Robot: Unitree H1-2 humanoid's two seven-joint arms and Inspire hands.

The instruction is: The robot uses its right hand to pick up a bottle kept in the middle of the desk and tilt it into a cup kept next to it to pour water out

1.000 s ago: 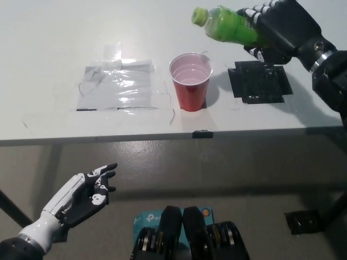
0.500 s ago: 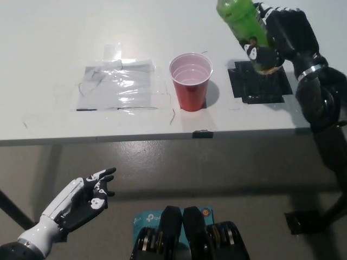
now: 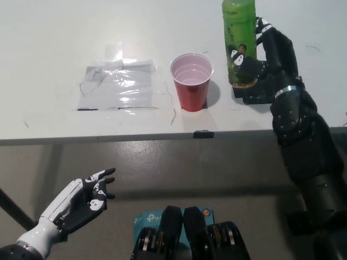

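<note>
Green bottle [image 3: 239, 40] is held upright at about 1 o'clock of the desk [image 3: 54, 32], its base on or just over the black pad [image 3: 260, 93] — contact is hard to tell, the right hand [image 3: 260, 62] is covering the lower part. Bottle top is running out of frame, so the cap isn't showing. Liquid level inside can't be read through the green plastic and label. Right hand is wrapping the bottle's lower half, fingers closed around it, black forearm coming up from 4 o'clock.

Red cup [image 3: 191, 81] is sitting upright just left of the bottle, near centre, not touching it; inside looks pale pink — whether any water is in it, can't tell.

Clear taped plastic sheet [image 3: 119, 81] is lying flat at 10 o'clock from the cup.

Left hand [image 3: 87, 197] is resting below the desk edge at 7 o'clock, fingers spread, holding nothing.
</note>
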